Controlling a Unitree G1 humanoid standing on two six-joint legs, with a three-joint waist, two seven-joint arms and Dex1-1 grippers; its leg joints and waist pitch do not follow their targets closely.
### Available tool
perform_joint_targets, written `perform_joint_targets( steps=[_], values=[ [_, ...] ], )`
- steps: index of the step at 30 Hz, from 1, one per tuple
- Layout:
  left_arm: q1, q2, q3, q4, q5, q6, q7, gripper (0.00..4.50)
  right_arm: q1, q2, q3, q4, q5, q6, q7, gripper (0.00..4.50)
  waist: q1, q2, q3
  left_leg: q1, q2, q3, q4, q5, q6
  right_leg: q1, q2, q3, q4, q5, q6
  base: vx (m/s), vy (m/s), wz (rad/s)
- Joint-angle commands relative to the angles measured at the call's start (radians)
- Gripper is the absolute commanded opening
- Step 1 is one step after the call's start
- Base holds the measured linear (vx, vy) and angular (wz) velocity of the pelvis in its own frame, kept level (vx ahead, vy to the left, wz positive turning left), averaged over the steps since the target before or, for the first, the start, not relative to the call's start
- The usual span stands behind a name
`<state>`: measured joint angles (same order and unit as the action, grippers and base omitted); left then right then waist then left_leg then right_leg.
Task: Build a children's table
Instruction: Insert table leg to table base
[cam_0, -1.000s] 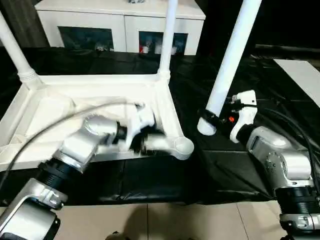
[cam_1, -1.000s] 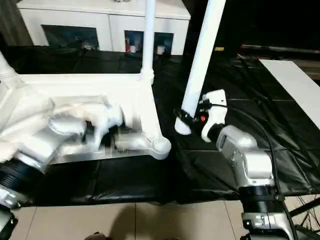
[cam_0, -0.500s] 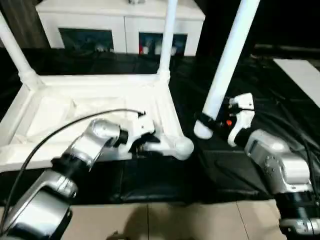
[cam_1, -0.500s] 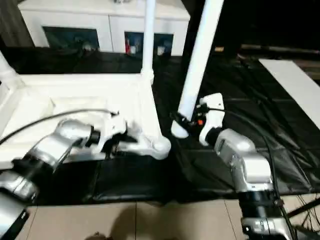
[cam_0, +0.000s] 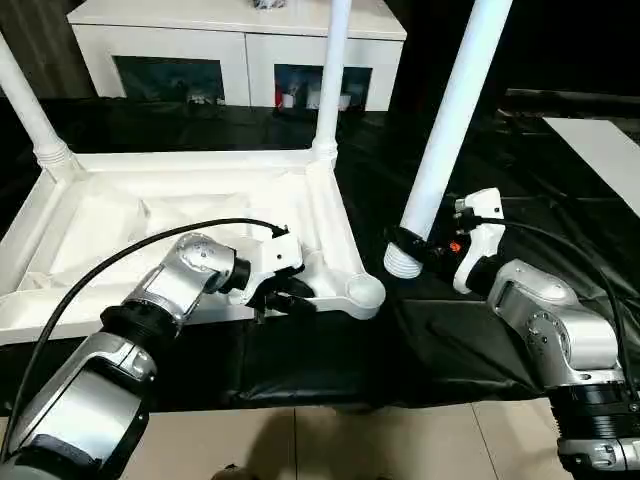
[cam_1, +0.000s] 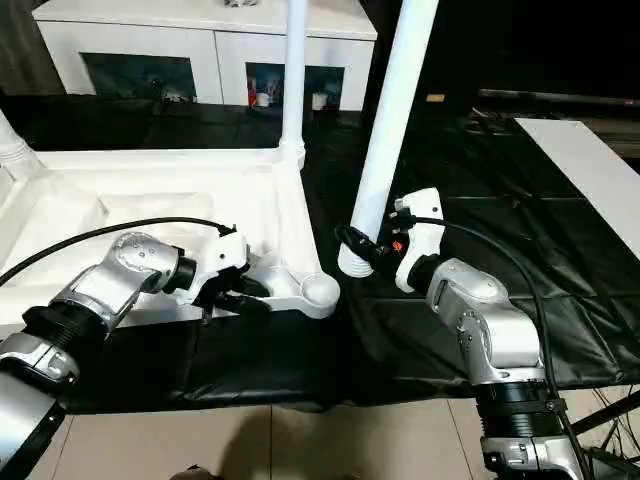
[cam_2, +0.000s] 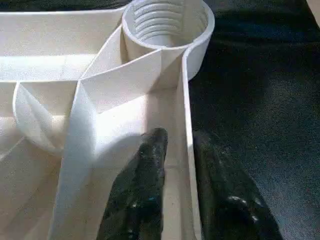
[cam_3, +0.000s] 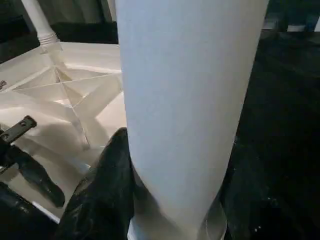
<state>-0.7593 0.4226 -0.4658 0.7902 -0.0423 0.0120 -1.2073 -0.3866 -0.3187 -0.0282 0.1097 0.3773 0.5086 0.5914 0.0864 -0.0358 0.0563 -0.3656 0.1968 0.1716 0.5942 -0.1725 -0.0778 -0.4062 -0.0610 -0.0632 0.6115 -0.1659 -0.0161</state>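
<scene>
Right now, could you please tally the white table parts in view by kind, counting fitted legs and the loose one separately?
Tabletop, upside down: 1
Legs standing in corner sockets: 2
Leg held upright in the right hand: 1
Empty threaded corner socket: 1
Total: 5

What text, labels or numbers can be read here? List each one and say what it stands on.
None can be read: the tabletop, the held leg, the cabinet and both grippers, left and right, carry no legible writing.
The small items behind the cabinet's glass are too blurred to read.
</scene>
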Motion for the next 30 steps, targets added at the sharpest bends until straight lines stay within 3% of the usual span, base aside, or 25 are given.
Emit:
perform_joint_targets(
  steps=[1, 9, 13, 16, 17, 23, 24, 30],
  values=[
    [-0.015, 0.010, 0.007, 0.016, 0.021, -0.008, -0.009, 0.92, 0.001, -0.010, 0.003, -0.026, -0.002, -0.013, 0.008, 1.89, 0.000, 0.012, -0.071, 0.016, 0.031, -0.007, -0.071, -0.232, -0.023, 0.056, -0.078, 0.048, -0.071, -0.217, -0.197, 0.000, 0.000, 0.00],
    [0.009, 0.022, -0.004, 0.018, 0.062, -0.031, -0.025, 0.30, 0.002, -0.008, 0.010, -0.027, -0.005, -0.013, 0.016, 1.89, 0.000, 0.013, -0.069, 0.017, 0.032, -0.007, -0.072, -0.242, -0.026, 0.055, -0.079, 0.049, -0.073, -0.232, -0.193, 0.000, 0.000, 0.00],
    [0.054, 0.049, -0.005, -0.040, 0.078, 0.007, 0.009, 0.01, 0.013, -0.018, 0.018, -0.048, 0.016, 0.044, 0.038, 1.89, -0.002, 0.017, -0.067, 0.018, 0.034, -0.009, -0.074, -0.270, -0.032, 0.054, -0.079, 0.049, -0.075, -0.264, -0.186, 0.000, 0.000, 0.00],
    [0.102, 0.045, 0.023, -0.122, 0.062, 0.095, 0.048, 0.00, 0.028, -0.030, 0.030, -0.068, 0.033, 0.095, 0.053, 1.89, -0.005, 0.020, -0.060, 0.025, 0.033, -0.010, -0.077, -0.322, -0.036, 0.048, -0.077, 0.048, -0.086, -0.351, -0.172, 0.000, 0.000, 0.00],
    [0.149, 0.027, 0.058, -0.213, 0.022, 0.186, 0.077, 0.00, 0.036, -0.030, 0.032, -0.077, 0.041, 0.115, 0.052, 1.89, -0.006, 0.020, -0.061, 0.027, 0.037, -0.013, -0.079, -0.335, -0.044, 0.050, -0.080, 0.048, -0.085, -0.368, -0.170, 0.000, 0.000, 0.00],
    [0.218, 0.015, 0.062, -0.374, 0.004, 0.311, 0.110, 0.00, 0.032, -0.011, 0.036, -0.065, 0.040, 0.133, 0.036, 1.89, -0.017, 0.019, -0.061, 0.021, 0.032, -0.009, -0.077, -0.307, -0.031, 0.048, -0.076, 0.050, -0.085, -0.347, -0.177, 0.000, 0.000, 0.00],
    [0.225, 0.008, 0.060, -0.405, 0.003, 0.343, 0.124, 0.00, 0.026, -0.004, 0.039, -0.059, 0.040, 0.142, 0.033, 1.89, -0.017, 0.013, -0.061, 0.019, 0.029, -0.009, -0.076, -0.287, -0.020, 0.049, -0.076, 0.049, -0.087, -0.367, -0.166, 0.000, 0.000, 0.00],
    [0.238, -0.034, 0.060, -0.489, 0.018, 0.457, 0.191, 0.00, 0.001, 0.001, 0.061, -0.037, 0.042, 0.184, 0.045, 1.89, -0.024, 0.017, -0.060, 0.018, 0.031, -0.010, -0.077, -0.284, -0.019, 0.048, -0.073, 0.047, -0.089, -0.372, -0.157, 0.000, 0.000, 0.00]
  ],
)
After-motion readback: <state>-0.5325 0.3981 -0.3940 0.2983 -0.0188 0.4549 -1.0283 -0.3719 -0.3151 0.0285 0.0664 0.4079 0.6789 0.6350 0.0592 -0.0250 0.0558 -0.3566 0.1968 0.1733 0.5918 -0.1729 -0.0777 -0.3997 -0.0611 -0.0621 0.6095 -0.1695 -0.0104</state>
